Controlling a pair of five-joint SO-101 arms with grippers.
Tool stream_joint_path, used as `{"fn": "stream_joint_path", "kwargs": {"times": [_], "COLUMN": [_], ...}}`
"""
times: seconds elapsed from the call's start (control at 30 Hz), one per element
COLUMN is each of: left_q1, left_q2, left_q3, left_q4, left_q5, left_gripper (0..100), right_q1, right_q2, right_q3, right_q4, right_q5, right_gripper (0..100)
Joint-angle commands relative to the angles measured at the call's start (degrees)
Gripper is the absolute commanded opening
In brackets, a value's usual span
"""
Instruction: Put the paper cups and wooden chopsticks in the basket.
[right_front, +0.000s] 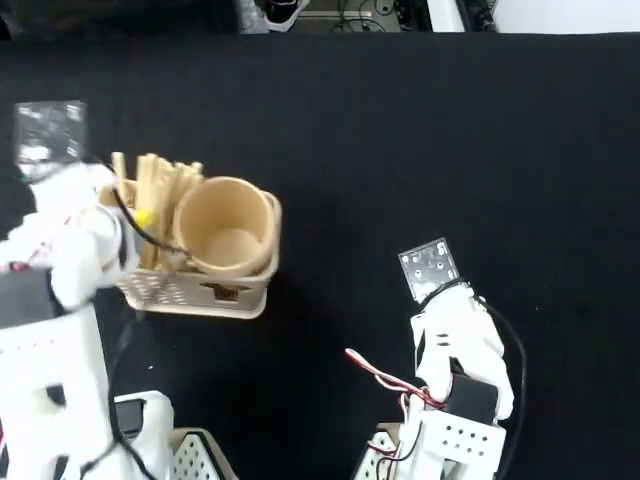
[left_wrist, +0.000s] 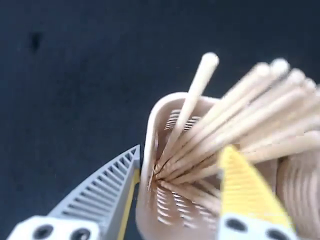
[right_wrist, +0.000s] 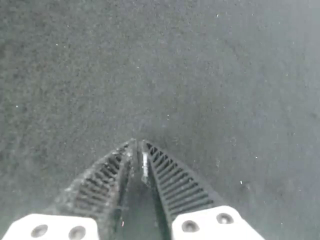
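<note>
A black cloth covers the whole table, with room clutter just past its far edge. At 9 o'clock in the high view the left gripper hangs over the basket. Its wrist view shows it spread wide – the grey finger outside the basket wall, the yellow finger inside, lying over the wooden chopsticks. It pinches nothing. The sticks stand bundled in the basket's left end, their long axis leaning toward 12 o'clock, tips fanned above the rim. Just right of them a paper cup sits mouth-up in the same basket, seemingly nested in a second one.

Well apart, at 5 o'clock, the right gripper rests with fingers pressed together over bare cloth – the basket lies toward its 10 o'clock. The left arm is plainly the nearer. With cups and sticks apparently in, its exit likely has to follow the sticks' lean, or the inner finger may drag them out.
</note>
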Motion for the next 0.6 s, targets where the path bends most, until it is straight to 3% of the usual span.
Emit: {"fn": "stream_joint_path", "kwargs": {"times": [0.0,0.17,0.4,0.5,0.57], "left_q1": [3.6,-4.6,-20.4,-25.8,-25.5], "left_q2": [-13.7,-28.8,-24.4,-27.3,-31.5], "left_q3": [-0.9,0.4,7.5,9.6,13.5], "left_q4": [2.1,2.0,-1.8,-1.7,-1.7], "left_q5": [-3.8,-4.0,-4.0,-3.8,-4.0], "left_gripper": [30,30,30,20,10], "right_q1": [0.4,-1.4,-3.3,-3.7,-5.7], "right_q2": [-2.8,-2.5,-2.7,-2.8,-2.8], "right_q3": [-0.1,-0.1,-0.1,-0.1,-0.1], "right_q4": [-1.1,-0.9,0.4,0.4,0.7], "right_q5": [-0.1,-0.1,0.0,0.0,-0.1], "right_gripper": [1.2,1.2,1.2,1.2,1.2]}}
